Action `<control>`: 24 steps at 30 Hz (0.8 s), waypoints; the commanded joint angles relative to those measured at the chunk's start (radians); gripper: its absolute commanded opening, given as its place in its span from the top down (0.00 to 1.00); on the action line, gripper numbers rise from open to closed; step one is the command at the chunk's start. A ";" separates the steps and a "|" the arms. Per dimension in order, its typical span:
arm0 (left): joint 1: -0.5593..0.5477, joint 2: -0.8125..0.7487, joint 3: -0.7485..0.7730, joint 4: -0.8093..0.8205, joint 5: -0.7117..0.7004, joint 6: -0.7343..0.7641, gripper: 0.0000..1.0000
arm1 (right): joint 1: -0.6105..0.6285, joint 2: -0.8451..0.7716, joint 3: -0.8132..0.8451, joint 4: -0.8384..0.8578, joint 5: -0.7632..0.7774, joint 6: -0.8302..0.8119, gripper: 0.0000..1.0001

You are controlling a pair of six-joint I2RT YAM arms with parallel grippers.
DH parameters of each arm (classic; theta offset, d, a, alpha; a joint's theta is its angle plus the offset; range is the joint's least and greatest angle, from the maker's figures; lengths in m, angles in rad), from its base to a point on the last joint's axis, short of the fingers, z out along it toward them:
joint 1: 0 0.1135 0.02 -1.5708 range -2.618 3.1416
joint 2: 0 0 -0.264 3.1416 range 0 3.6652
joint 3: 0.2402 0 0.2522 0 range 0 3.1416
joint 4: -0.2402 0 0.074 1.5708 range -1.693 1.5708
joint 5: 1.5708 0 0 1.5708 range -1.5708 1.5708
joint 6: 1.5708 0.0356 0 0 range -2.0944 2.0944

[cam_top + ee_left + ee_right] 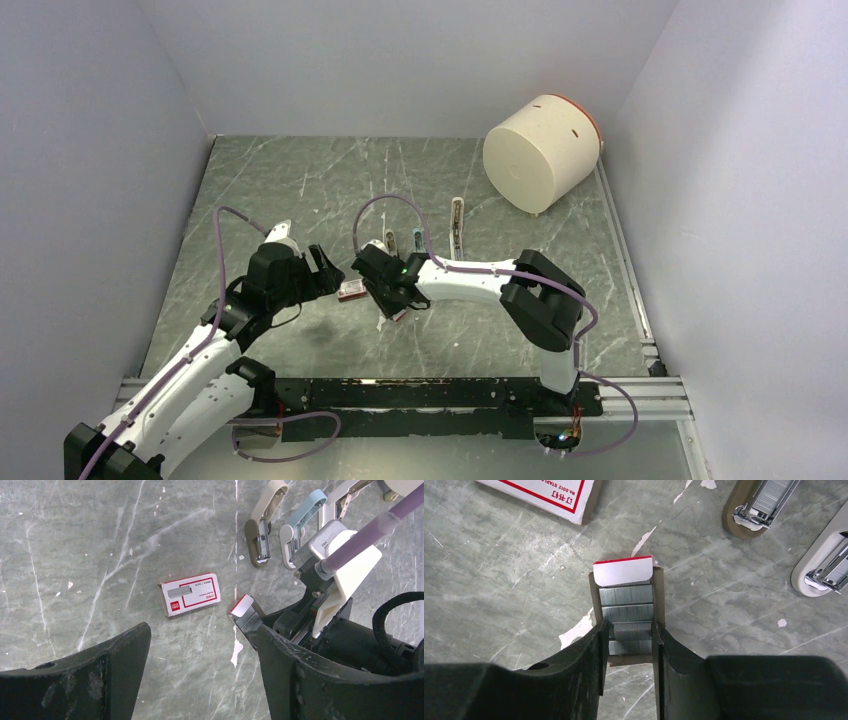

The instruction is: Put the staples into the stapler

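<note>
Right wrist view, right tool [629, 630] clamped on staples [626, 602], angled down, left tool [200, 632] apart, seemingly hovering

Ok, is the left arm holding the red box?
No, the red box lies flat on the table, clear of the left gripper, jaws open.

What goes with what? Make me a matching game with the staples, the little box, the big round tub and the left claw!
Things:
1 staples
2 little box
3 big round tub
4 left claw

Places or states:
A in the far right corner
B open, gripping nothing
C lying flat, nothing touching it
D pinched in the right claw

Pairs: 1-D, 2-C, 3-A, 4-B
</note>
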 commanded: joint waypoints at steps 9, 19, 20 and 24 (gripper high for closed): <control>0.004 -0.002 -0.001 0.016 -0.014 0.014 0.18 | 0.004 -0.042 0.029 -0.019 0.035 0.006 0.66; 0.004 -0.003 0.000 0.015 -0.015 0.014 0.18 | 0.002 -0.025 0.024 -0.010 0.041 0.012 0.63; 0.003 -0.003 0.000 0.015 -0.015 0.015 0.18 | 0.002 -0.025 0.024 -0.009 0.041 0.010 0.63; 0.003 -0.001 0.000 0.016 -0.014 0.014 0.18 | 0.003 -0.017 0.027 -0.013 0.037 0.007 0.61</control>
